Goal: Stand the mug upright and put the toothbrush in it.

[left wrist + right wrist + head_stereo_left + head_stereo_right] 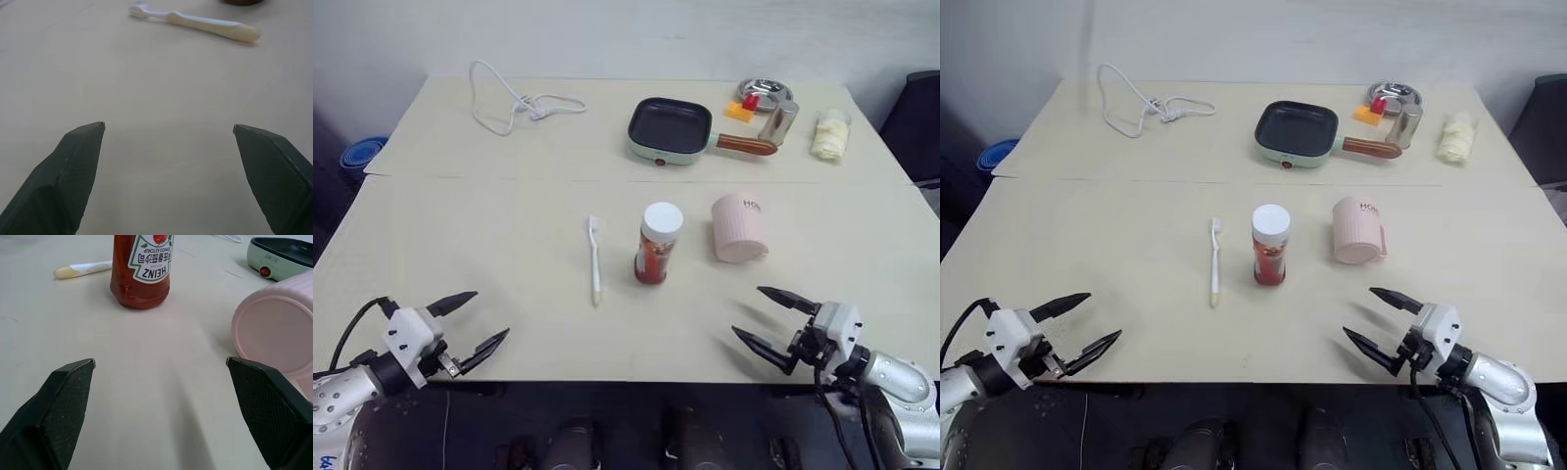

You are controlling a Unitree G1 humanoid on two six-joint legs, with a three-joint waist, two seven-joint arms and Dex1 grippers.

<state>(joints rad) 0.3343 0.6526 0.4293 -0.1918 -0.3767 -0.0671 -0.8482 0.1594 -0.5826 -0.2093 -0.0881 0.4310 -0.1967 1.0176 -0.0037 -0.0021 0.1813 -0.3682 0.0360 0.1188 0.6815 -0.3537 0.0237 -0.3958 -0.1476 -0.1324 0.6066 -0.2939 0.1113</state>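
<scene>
lying beyond right hand, mug, toothbrush beyond left hand

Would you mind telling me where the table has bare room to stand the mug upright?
Bare patches: the near strip in front of the toothbrush, ketchup bottle and mug, and the stretch left of the toothbrush. Crowded: the far right corner around the pan.
</scene>
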